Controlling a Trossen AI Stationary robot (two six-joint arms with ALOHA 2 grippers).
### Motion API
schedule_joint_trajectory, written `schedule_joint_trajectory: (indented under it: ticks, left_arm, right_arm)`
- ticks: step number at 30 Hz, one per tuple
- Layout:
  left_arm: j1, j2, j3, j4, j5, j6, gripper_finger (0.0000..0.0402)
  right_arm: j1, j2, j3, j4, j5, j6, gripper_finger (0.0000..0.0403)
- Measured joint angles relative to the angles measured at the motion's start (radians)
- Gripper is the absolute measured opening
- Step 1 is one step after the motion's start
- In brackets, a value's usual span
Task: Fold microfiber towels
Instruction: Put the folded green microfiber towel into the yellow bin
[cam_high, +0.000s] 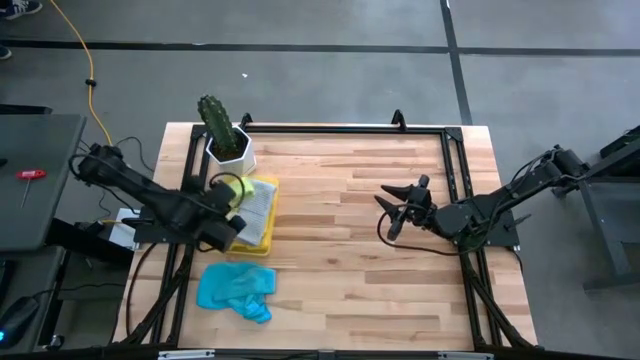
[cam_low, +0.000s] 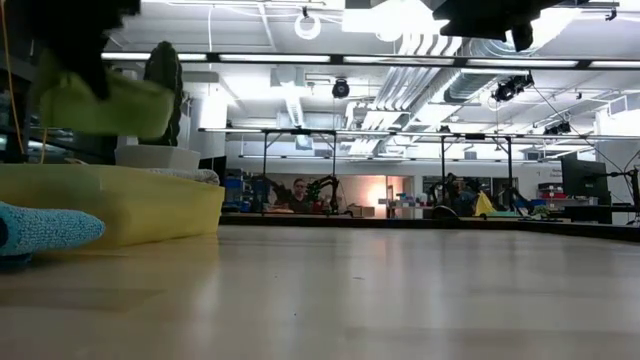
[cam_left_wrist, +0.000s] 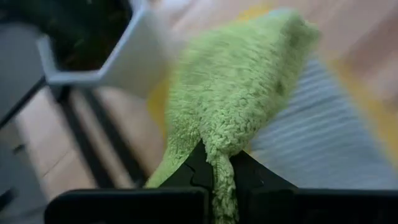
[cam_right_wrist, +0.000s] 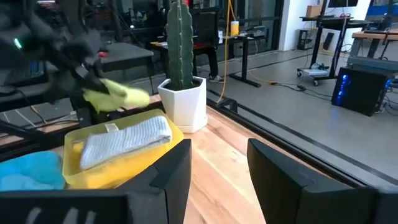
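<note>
Left gripper (cam_left_wrist: 214, 177) clamps lime green towel (cam_left_wrist: 242, 93) above tray (cam_high: 262, 212) — right gripper (cam_high: 392, 212) idle

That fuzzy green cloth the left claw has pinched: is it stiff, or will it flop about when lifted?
Probably floppy: the green cloth droops in soft folds from the shut left claw. Its fluffy pile suggests it is light and unlikely to slip from the fingers. It will likely sag and bunch when set down, much as the blue cloth lies crumpled on the table.
</note>
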Motion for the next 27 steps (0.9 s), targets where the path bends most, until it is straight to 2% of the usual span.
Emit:
schedule_joint_trajectory:
  ticks: [5, 9, 13, 19, 27]
  left_arm:
    - [0.062, 0.084, -0.171, -0.009, 0.036, -0.144, 0.0002]
    - [0.098, 0.164, -0.228, 0.014, 0.082, -0.224, 0.0003]
    - [0.099, 0.228, -0.194, 0.038, 0.089, -0.232, 0.0008]
    - [0.112, 0.290, -0.117, 0.049, 0.040, -0.242, 0.0008]
    - [0.155, 0.402, -0.149, 0.139, 0.099, -0.216, 0.0008]
  right_arm:
    - [0.000, 0.000, 0.000, 0.001, 0.011, 0.000, 0.0149]
    - [-0.001, 0.000, 0.000, 0.001, 0.011, 0.000, 0.0149]
    - [-0.008, 0.000, 0.000, 0.000, 0.011, 0.001, 0.0149]
    - [-0.026, 0.000, 0.000, -0.017, 0.008, 0.045, 0.0149]
    - [-0.026, 0.000, 0.000, -0.031, 0.003, 0.052, 0.0149]
